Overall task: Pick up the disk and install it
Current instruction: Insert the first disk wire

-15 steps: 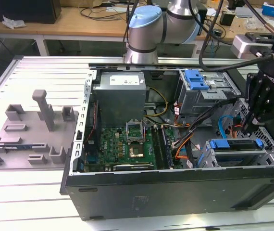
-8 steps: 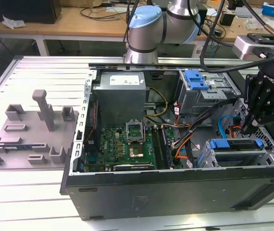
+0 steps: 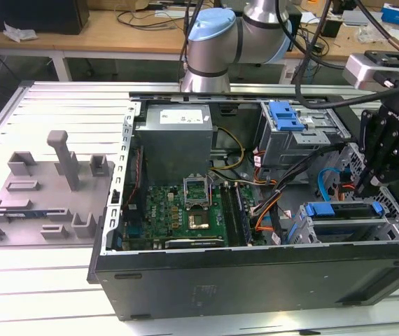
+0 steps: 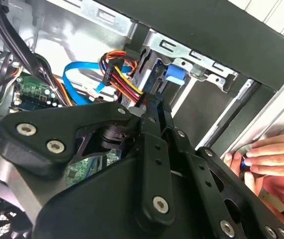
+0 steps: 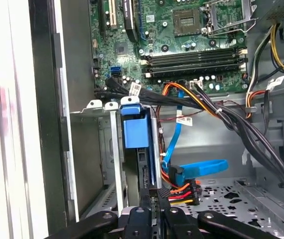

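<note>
At the exterior view's left, a grey fixture (image 3: 52, 189) with upright pegs sits on the slatted table, well apart from the work. Next comes the open computer case (image 3: 255, 276), with its motherboard (image 3: 178, 206) lying bare in the middle.

Further right, inside the case, the disk (image 3: 339, 210) stands on edge in the lower drive cage. Its blue carrier faces up and its long axis runs across the view from left to right. To my eye it sits well down in the slot, though I cannot say it is fully home.

At the far right, the gripper (image 3: 365, 183) hangs over that cage with its fingers pointing down at the disk's right-hand end. In the first wrist view the disk (image 5: 134, 132) lies straight ahead of the gripper (image 5: 152, 219), edge-on to it. The fingers are drawn together into one narrow tip. I cannot tell whether they touch the disk's edge or nip it.

A person's hand (image 4: 266, 159) rests outside the case wall in the second wrist view
</note>
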